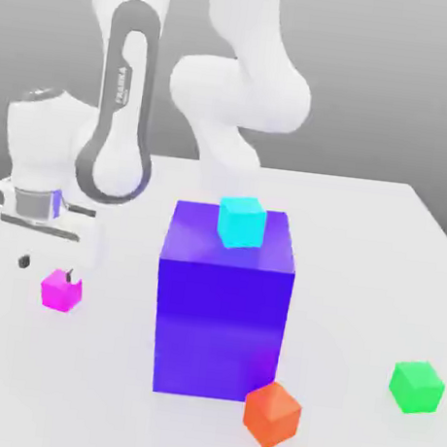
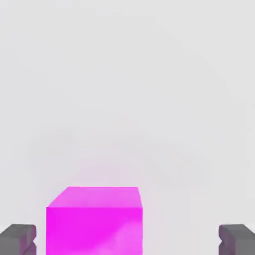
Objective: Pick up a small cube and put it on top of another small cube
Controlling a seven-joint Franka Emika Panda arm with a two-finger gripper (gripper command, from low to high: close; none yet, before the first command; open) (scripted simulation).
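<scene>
The small magenta-pink cube (image 1: 61, 290) rests on the white table near the exterior view's left. My gripper (image 1: 47, 268) hangs just above it, open wide, with one dark fingertip (image 1: 24, 262) off to the cube's side. In the hand view the magenta cube (image 2: 94, 219) lies between the two grey fingertips (image 2: 17, 239), nearer one of them and touching neither, inside the open gripper (image 2: 127, 240). The bright green small cube (image 1: 416, 386) stands alone on the table at the exterior view's right, far from the gripper.
A tall purple block (image 1: 223, 301) stands mid-table between the two cubes, with a cyan small cube (image 1: 241, 222) on its top. An orange-red small cube (image 1: 271, 414) sits at the block's front corner. The white table (image 1: 381, 245) extends behind them.
</scene>
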